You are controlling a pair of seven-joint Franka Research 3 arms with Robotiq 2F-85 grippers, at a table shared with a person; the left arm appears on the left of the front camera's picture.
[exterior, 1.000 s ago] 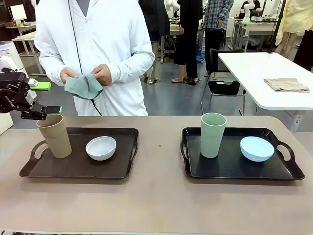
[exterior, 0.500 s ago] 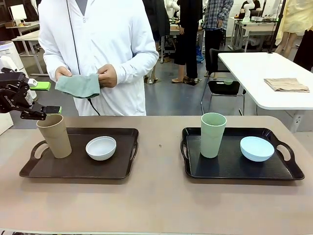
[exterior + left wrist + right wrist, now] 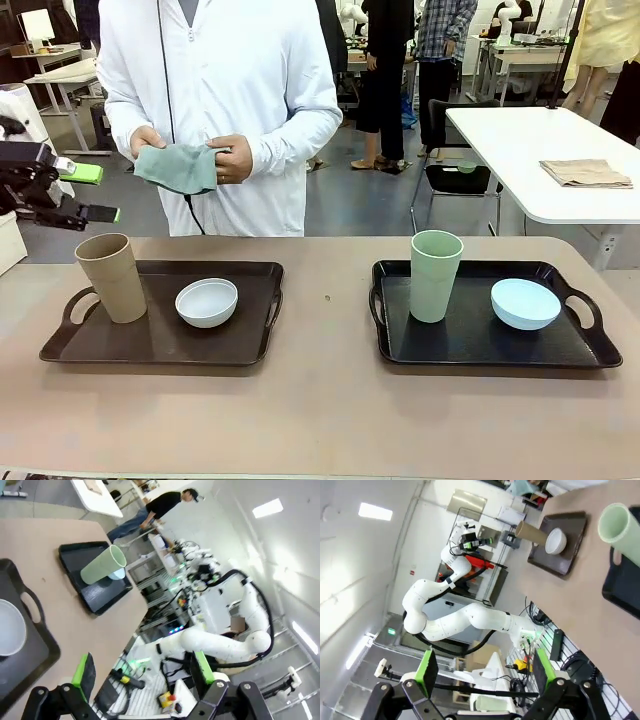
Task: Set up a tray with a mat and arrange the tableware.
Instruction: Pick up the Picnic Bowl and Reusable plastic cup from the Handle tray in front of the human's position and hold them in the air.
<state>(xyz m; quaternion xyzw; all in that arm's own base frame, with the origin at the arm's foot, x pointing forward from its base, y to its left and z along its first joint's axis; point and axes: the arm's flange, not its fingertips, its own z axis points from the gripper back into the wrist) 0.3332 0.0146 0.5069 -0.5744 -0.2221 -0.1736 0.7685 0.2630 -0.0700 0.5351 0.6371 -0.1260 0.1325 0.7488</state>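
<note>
Left gripper [image 3: 88, 193] hovers with jaws wide open and empty, up and to the left of the tan cup [image 3: 110, 277], not touching it. Tan cup stands upright on the left tray [image 3: 150, 347], white bowl [image 3: 207, 302] just beside it. Sage green cup [image 3: 435, 275] stands upright on the right tray [image 3: 465, 347], pale blue bowl [image 3: 525, 303] near it. Right gripper [image 3: 485, 670] is open, holding nothing. Person at the far side holds a green cloth [image 3: 180, 168] in both hands [image 3: 235, 160].
</note>
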